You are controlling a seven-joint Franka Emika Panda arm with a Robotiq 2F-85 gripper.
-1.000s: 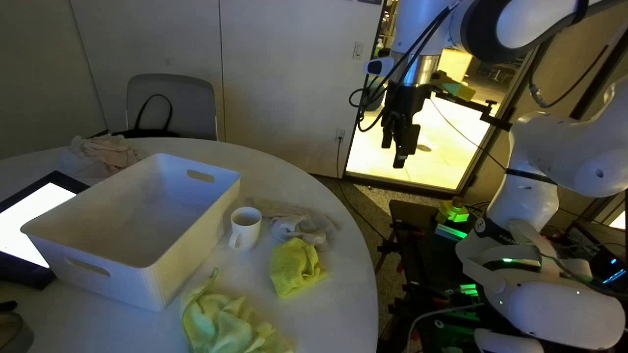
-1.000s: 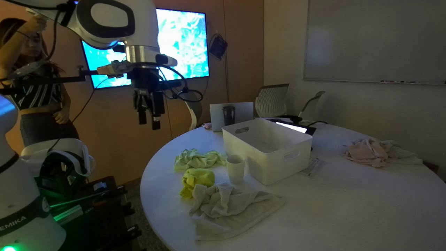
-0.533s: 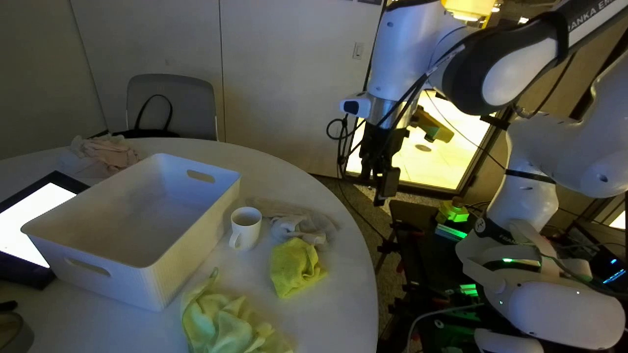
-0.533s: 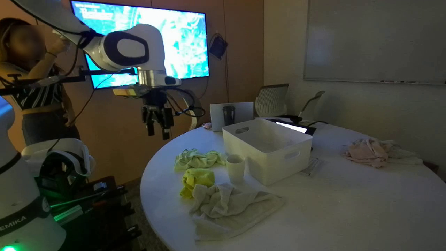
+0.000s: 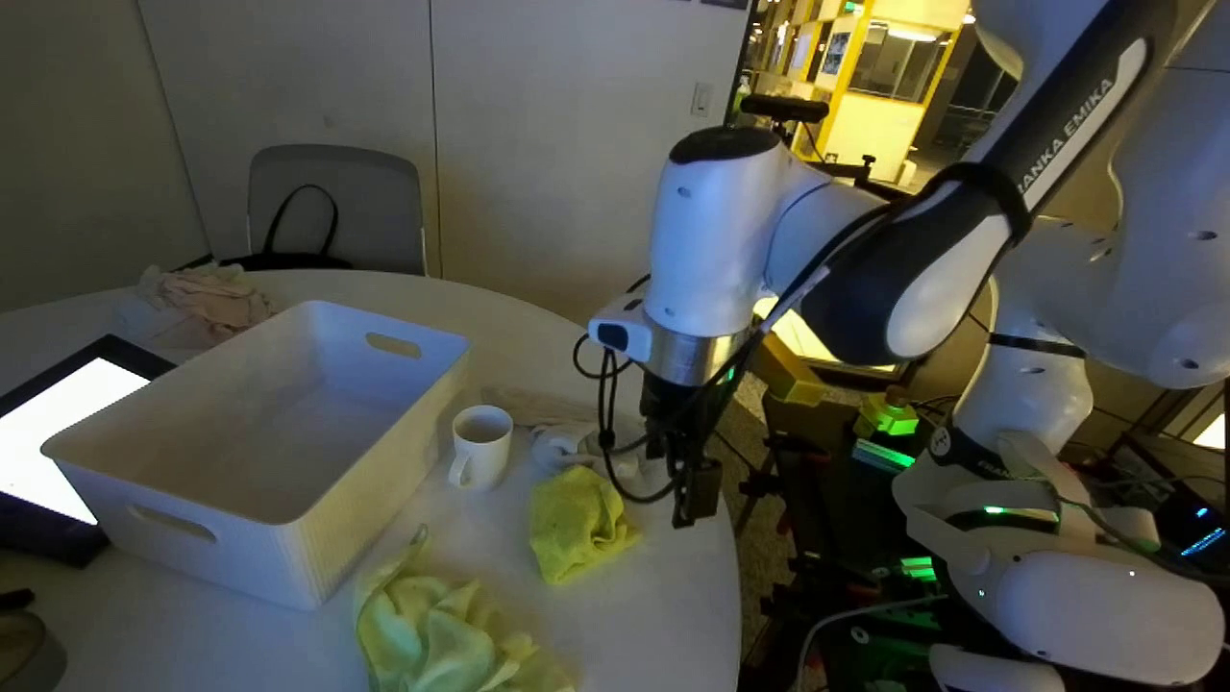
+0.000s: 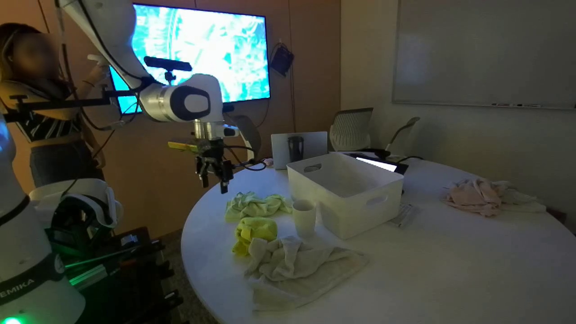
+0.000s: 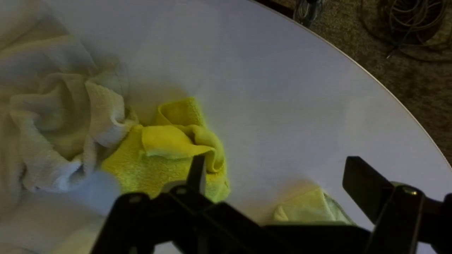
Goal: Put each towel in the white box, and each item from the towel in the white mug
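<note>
Yellow towel (image 5: 579, 529) sits bunched on the worktop (image 5: 663, 605), touching the beige cloth (image 6: 306, 274). Pale green towel (image 5: 442, 630) lies rumpled nearby, apart from the yellow one; both are outside the white box (image 5: 380, 485). White mug (image 5: 486, 457) stands upright just beside the box, near the yellow towel. Jaws are spread wide, above the worktop, near both towels. Lit tablet (image 5: 67, 423) is on the box's far side from the mug, pink cloth (image 6: 474, 198) farther off.
</note>
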